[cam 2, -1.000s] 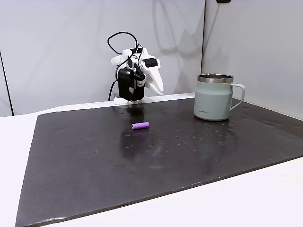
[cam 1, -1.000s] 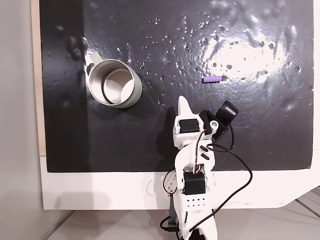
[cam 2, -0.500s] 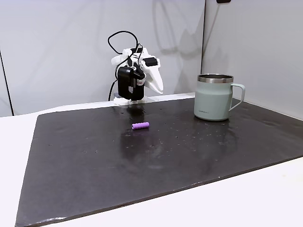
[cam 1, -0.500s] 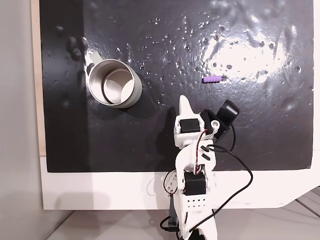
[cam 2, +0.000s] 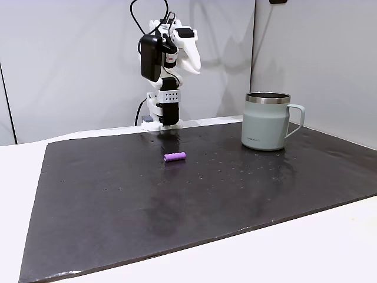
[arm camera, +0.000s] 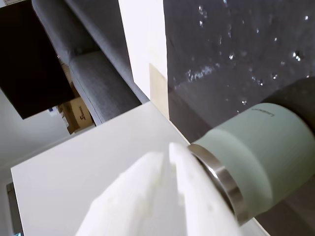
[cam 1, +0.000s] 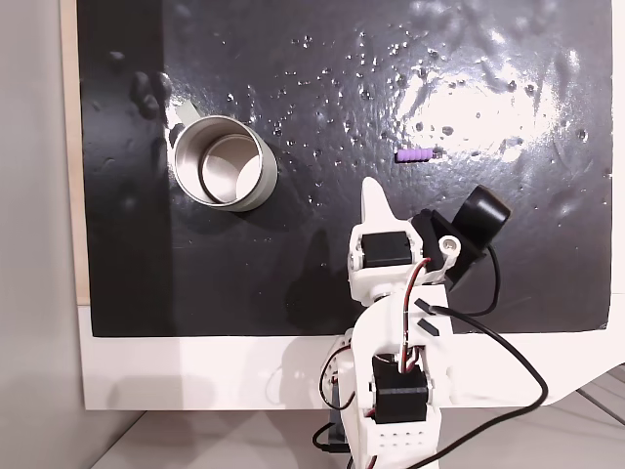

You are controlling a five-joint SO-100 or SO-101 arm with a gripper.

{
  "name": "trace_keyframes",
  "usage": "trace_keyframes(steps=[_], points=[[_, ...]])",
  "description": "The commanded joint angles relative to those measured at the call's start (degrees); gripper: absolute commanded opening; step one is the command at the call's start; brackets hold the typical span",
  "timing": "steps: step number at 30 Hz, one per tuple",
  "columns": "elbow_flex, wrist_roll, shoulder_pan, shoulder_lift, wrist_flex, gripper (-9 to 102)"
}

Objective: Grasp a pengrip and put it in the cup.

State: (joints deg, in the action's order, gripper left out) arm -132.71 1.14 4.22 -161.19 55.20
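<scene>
One pengrip [cam 1: 413, 155] and one cup [cam 1: 223, 162] sit well apart on the mat [cam 2: 235, 188]; the raised pincer [cam 1: 371, 193] is narrowed, empty.

A white table [cam 2: 330, 247] is carrying a glossy black rectangular mat [cam 2: 235, 194] speckled with droplets. Lying on the mat are a tiny purple ribbed pengrip [cam 2: 175, 157] and, well apart from it, an upright pale sage-green cup [cam 2: 266, 121] with a steel rim.

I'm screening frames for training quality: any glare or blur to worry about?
In a fixed view, bright glare washes the mat near the pengrip; in the wrist view, the jaws loom blurred in front of the cup; the side fixed view is evenly lit.
</scene>
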Motion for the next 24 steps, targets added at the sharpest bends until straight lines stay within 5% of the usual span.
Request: trace_keyframes(steps=[1,24], points=[[12.0,1.8,-3.0,6.9,2.6,0],[44.7,3.1,-14.7,55.8,21.8,21]])
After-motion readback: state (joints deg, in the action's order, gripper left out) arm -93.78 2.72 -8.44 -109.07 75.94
